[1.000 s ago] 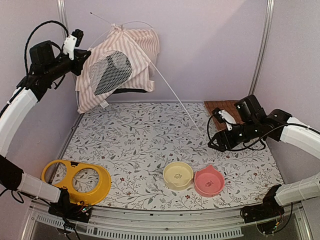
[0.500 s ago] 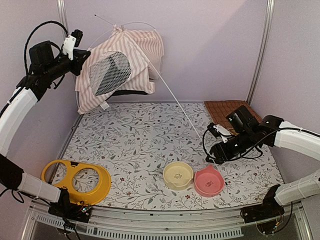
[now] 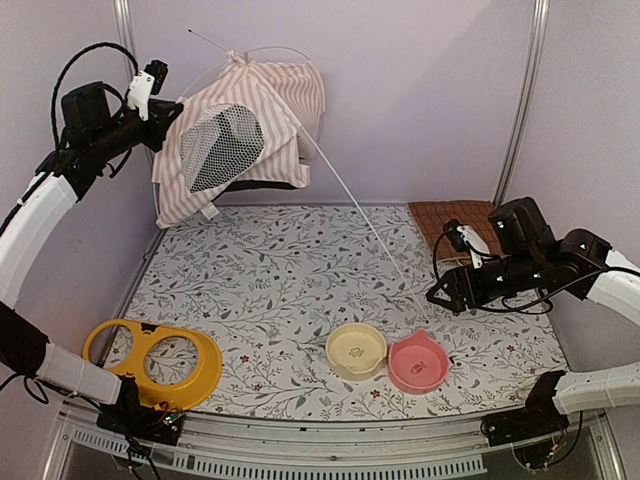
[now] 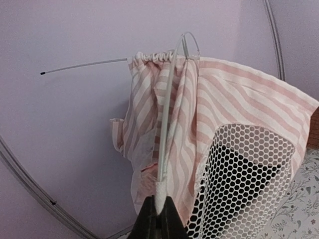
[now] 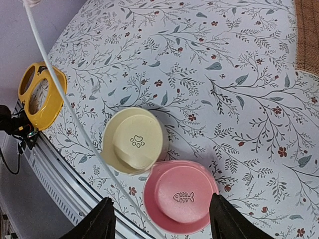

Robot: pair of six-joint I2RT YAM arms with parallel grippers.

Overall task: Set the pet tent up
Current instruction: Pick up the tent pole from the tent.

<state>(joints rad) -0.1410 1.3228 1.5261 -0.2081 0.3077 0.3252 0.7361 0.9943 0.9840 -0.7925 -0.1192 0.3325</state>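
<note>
The pet tent (image 3: 240,120) hangs bunched in the air at the back left, pink-and-white stripes with a white mesh panel (image 4: 249,174). My left gripper (image 3: 168,108) is shut on the white end of one thin pole (image 4: 167,144) at the tent's edge (image 4: 159,211). Another thin pole (image 3: 360,210) slants from the tent down toward my right gripper (image 3: 445,292). In the right wrist view that pole (image 5: 65,99) crosses between the wide-open jaws (image 5: 160,199), close to the left finger and not pinched.
A cream bowl (image 3: 356,350) and a pink bowl (image 3: 418,362) sit side by side near the front, right below my right gripper. A yellow two-hole bowl stand (image 3: 152,362) lies front left. A brown quilted mat (image 3: 450,222) lies at the back right by the wall.
My right gripper dipped left toward the bowls, then drew back to the right and a little up. The tent swayed slightly. The left gripper stayed shut in place.
</note>
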